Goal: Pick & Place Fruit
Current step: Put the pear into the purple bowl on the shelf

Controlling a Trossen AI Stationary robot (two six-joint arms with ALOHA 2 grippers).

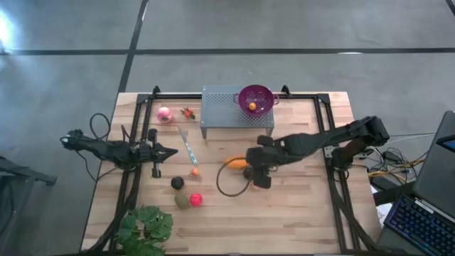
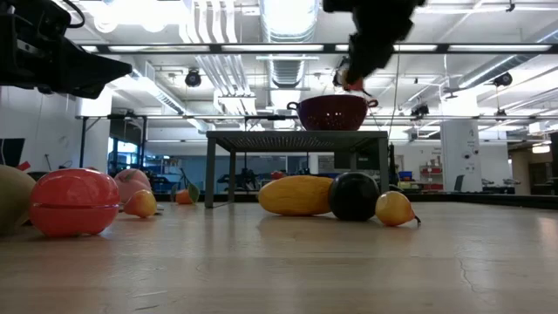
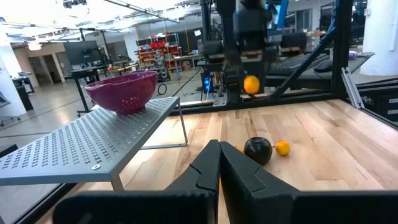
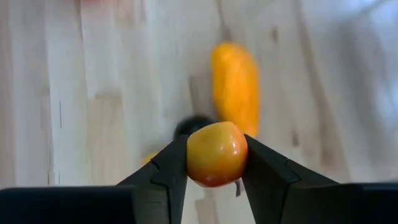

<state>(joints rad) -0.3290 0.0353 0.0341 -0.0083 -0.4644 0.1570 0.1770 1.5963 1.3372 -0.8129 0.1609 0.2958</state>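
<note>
Right gripper (image 4: 214,163) is raised above the middle of the wooden table (image 1: 298,213), jaws closed on a small orange-yellow round fruit (image 4: 216,154) with a reddish underside; the fruit sits pinched between the two dark fingers, clear of the tabletop. Left wrist view shows the same fruit (image 3: 251,84) held up in the air by the far arm. Directly below it on the table lie an elongated orange piece (image 4: 235,87) and a dark ball (image 3: 257,150), the two just beside each other, with a small orange pear-shaped fruit (image 2: 395,208) next to the dark ball. Left gripper (image 3: 219,163) is raised above the left side of the table, jaws closed on nothing, pointed toward the centre. A purple perforated bowl (image 1: 256,99) stands on a grey perforated metal stand (image 1: 227,114) at the far edge, with one small orange fruit (image 1: 252,107) already inside it. Loose fruit on the left half: pink ball (image 1: 164,114) near the far edge, a second dark ball (image 1: 177,183), red ball (image 1: 195,200) and an olive-green piece (image 1: 183,201) touching or nearly touching it. Leafy green plant (image 1: 146,229) at the near left corner.
</note>
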